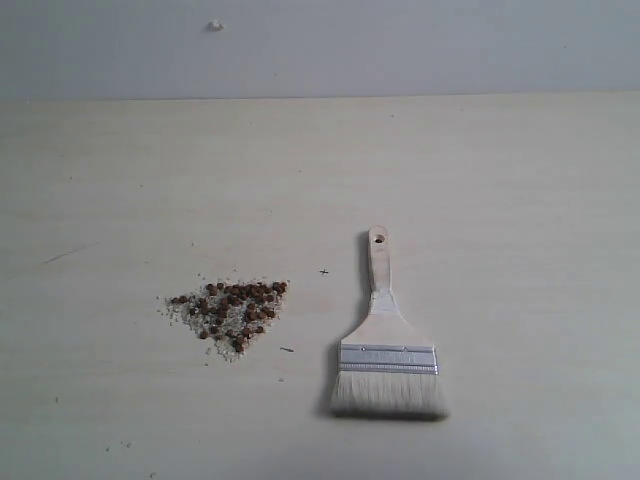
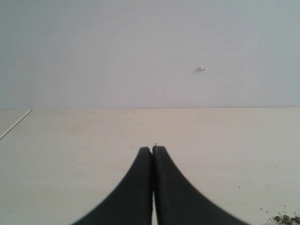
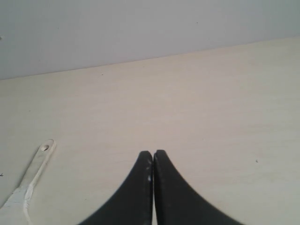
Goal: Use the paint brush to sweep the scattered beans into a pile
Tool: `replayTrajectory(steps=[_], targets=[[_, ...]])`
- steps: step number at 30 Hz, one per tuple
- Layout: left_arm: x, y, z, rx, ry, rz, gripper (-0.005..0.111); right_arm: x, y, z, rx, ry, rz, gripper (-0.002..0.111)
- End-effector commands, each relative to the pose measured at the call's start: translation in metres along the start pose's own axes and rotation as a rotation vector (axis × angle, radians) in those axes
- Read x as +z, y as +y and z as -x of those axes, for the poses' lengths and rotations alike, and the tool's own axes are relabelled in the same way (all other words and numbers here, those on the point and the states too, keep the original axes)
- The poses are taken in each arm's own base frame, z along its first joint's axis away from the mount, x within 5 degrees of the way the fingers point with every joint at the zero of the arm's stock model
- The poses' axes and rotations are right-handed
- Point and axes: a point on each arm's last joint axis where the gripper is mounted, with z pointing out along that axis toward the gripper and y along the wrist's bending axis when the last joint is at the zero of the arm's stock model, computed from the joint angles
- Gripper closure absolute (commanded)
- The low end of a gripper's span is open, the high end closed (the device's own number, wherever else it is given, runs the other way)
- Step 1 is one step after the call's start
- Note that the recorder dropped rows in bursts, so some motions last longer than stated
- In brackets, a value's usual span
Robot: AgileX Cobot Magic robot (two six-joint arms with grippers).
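The reddish-brown beans [image 1: 238,305], mixed with pale crumbs, lie gathered in a small triangular pile left of centre on the pale table. A few beans [image 2: 286,218] show at the corner of the left wrist view. The paint brush [image 1: 387,350] lies flat to the right of the pile, its holed wooden handle pointing away and its off-white bristles toward the front. Its handle [image 3: 33,176] shows in the right wrist view. Neither gripper appears in the exterior view. My left gripper [image 2: 153,149] and right gripper [image 3: 153,153] are both shut and hold nothing, each above bare table.
The pale wooden table [image 1: 500,200] meets a grey wall [image 1: 320,45] at the back. A small white speck [image 1: 215,26] sits on the wall. Stray crumbs [image 1: 120,445] dot the table near its front left.
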Motion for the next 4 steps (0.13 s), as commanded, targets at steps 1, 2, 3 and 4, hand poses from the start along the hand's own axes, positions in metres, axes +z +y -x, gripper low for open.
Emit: replayTrajectory(steps=[1, 2, 3, 4], targets=[[-0.0003, -0.0003, -0.0007, -0.007, -0.003, -0.005, 0.107, 0.0001, -0.0005, -0.001, 0.0, -0.002, -0.006, 0.108], [-0.0003, -0.0003, -0.0007, -0.007, -0.003, -0.005, 0.107, 0.0001, -0.0005, -0.001, 0.0, -0.002, -0.006, 0.108], [-0.0003, -0.0003, -0.0007, -0.007, -0.003, -0.005, 0.107, 0.0001, -0.0005, -0.001, 0.0, -0.002, -0.006, 0.108], [-0.0003, -0.0003, -0.0007, -0.007, -0.003, -0.005, 0.107, 0.0001, -0.0005, -0.001, 0.0, -0.002, -0.006, 0.108]])
